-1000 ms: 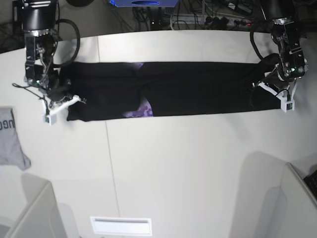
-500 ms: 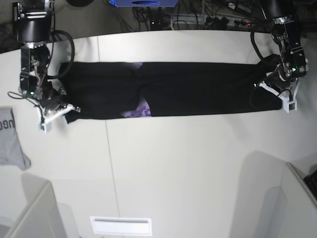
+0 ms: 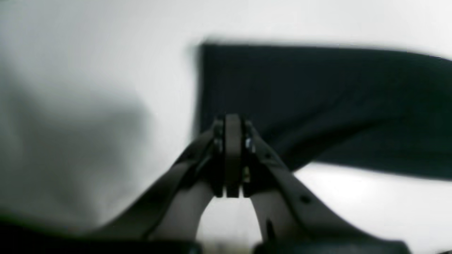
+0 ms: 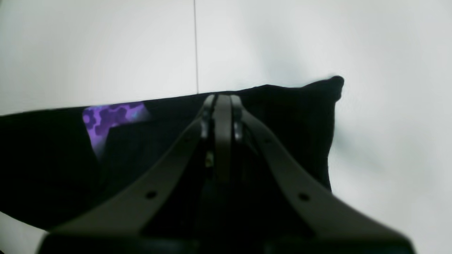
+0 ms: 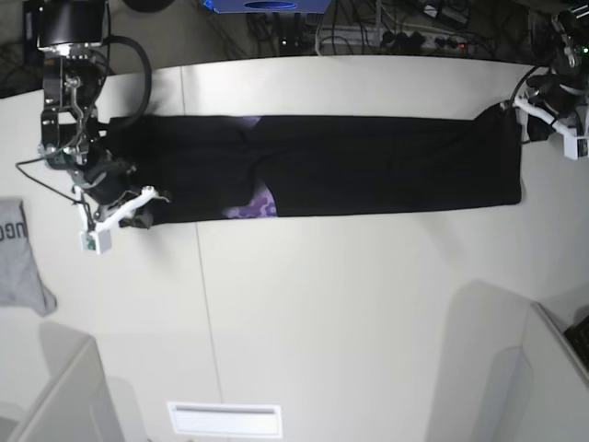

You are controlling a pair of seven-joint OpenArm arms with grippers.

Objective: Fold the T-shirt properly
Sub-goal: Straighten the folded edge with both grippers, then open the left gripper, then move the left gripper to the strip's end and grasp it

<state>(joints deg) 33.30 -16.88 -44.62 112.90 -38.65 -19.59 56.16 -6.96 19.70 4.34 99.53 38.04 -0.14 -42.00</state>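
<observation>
The black T-shirt (image 5: 368,166) lies as a long flat band across the far part of the white table (image 5: 350,304). A patch of purple print (image 5: 262,207) shows at a fold near its middle. My right gripper (image 5: 95,239) sits by the band's lower left corner. In the right wrist view that gripper (image 4: 222,100) is shut, its fingers lying over the T-shirt (image 4: 53,169), with no cloth seen between them. My left gripper (image 5: 572,145) is shut and off the band's right end. In the blurred left wrist view the left gripper (image 3: 231,121) hangs in front of the T-shirt (image 3: 317,98).
A small grey garment with dark lettering (image 5: 18,258) lies at the table's left edge. Cables and equipment (image 5: 368,37) crowd the space behind the table. Grey panels rise at the near left (image 5: 64,396) and near right (image 5: 552,368). A white slotted plate (image 5: 225,419) sits at the front.
My left gripper has left the band's lower right corner and moved up and right, off the cloth. The right end's upper corner still juts up. My right gripper shifted slightly at the left end.
</observation>
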